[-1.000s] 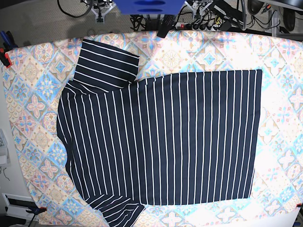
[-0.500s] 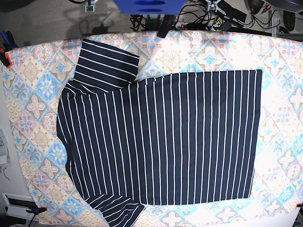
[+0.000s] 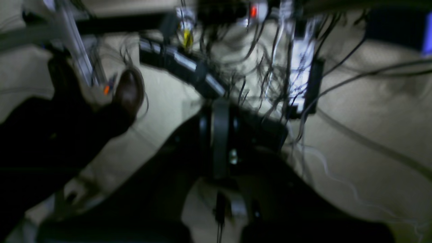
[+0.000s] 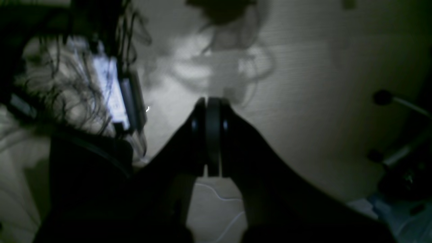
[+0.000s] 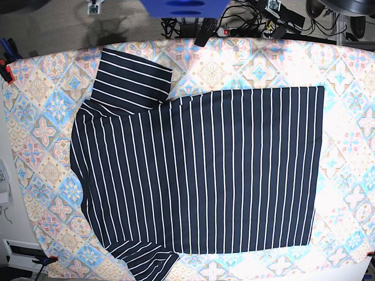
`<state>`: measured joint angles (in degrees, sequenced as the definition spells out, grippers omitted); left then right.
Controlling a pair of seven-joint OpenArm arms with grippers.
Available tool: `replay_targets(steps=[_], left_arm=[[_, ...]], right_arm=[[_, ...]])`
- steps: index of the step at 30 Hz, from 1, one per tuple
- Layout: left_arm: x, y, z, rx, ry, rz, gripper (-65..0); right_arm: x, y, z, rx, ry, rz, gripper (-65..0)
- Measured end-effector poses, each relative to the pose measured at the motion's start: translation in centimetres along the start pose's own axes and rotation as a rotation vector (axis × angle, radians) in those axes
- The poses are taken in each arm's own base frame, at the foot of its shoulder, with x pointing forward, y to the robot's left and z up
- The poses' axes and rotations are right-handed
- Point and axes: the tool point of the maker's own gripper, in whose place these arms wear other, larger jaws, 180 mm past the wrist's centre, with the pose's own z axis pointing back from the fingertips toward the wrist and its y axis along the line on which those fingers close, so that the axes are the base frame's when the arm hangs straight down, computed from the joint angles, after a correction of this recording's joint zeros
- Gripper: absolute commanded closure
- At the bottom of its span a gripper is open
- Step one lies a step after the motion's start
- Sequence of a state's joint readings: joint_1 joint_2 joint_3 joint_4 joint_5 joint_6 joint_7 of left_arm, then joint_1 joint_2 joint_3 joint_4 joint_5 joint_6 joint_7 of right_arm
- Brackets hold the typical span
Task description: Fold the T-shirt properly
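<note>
The dark navy T-shirt (image 5: 199, 170) with thin white stripes lies spread flat on the table in the base view, collar side to the left. One sleeve (image 5: 132, 79) points to the far left and one (image 5: 146, 257) to the near left. Both arms are pulled back past the table's far edge. Only a tip of the right gripper (image 5: 94, 7) and of the left gripper (image 5: 274, 8) shows there. In the wrist views the left gripper (image 3: 220, 104) and the right gripper (image 4: 209, 101) hang over the floor with fingers pressed together, holding nothing.
A pastel tile-patterned cloth (image 5: 41, 123) covers the table under the shirt. A clamp (image 5: 6, 70) grips its left edge. The blue robot base (image 5: 184, 7) stands at the far middle. Cables and power strips (image 3: 297, 67) lie on the floor behind, near a person's shoe (image 3: 129, 89).
Both gripper tips at the far edge have drifted outward and further back, almost out of the base view. The shirt has not moved.
</note>
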<state>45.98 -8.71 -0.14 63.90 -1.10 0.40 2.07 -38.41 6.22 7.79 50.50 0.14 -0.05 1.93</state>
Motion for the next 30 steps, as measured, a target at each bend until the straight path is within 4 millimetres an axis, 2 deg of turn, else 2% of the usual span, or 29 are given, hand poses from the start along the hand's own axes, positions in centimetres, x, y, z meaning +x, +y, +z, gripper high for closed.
replay_targets(steps=[3, 6, 10, 14, 18, 20, 22, 24, 26, 30], left_arm=[[1.4, -0.1, 1.4, -0.003, -0.046, 0.006, 0.0], [2.9, 1.3, 3.0, 0.031, -0.093, 0.004, 0.0], [7.0, 1.7, 5.1, 0.041, -0.195, -0.007, 0.0], [10.9, 2.9, 7.5, 0.071, -0.228, -0.010, 0.0], [15.4, 2.5, 9.6, 0.063, -0.336, -0.020, 0.0], [16.4, 2.7, 9.5, 0.064, -0.358, -0.020, 0.0], [17.3, 4.3, 9.1, 0.123, -0.363, -0.053, 0.0], [19.1, 6.1, 9.0, 0.197, -0.393, -0.111, 0.0], [20.3, 7.0, 8.4, 0.247, -0.373, -0.154, 0.0], [22.6, 8.3, 7.7, 0.275, -0.383, -0.094, 0.0]], right_arm=[[1.3, -2.4, 1.1, -0.048, -0.052, -0.001, 0.0], [2.8, -3.2, 2.2, -0.063, -0.105, 0.009, 0.0], [4.7, -4.1, 3.8, -0.082, -0.168, 0.008, 0.0], [7.9, -5.9, 5.7, -0.117, -0.257, 0.038, 0.0], [10.4, -5.5, 7.0, -0.109, -0.297, 0.043, 0.0], [11.5, -5.4, 7.3, -0.110, -0.300, 0.042, 0.0], [13.2, -5.5, 7.8, -0.116, -0.327, 0.050, 0.0], [14.1, -5.5, 8.1, -0.118, -0.319, 0.047, 0.0], [15.2, -5.3, 8.7, -0.114, -0.329, 0.048, 0.0], [18.2, -5.2, 9.6, -0.118, -0.387, 0.047, 0.0]])
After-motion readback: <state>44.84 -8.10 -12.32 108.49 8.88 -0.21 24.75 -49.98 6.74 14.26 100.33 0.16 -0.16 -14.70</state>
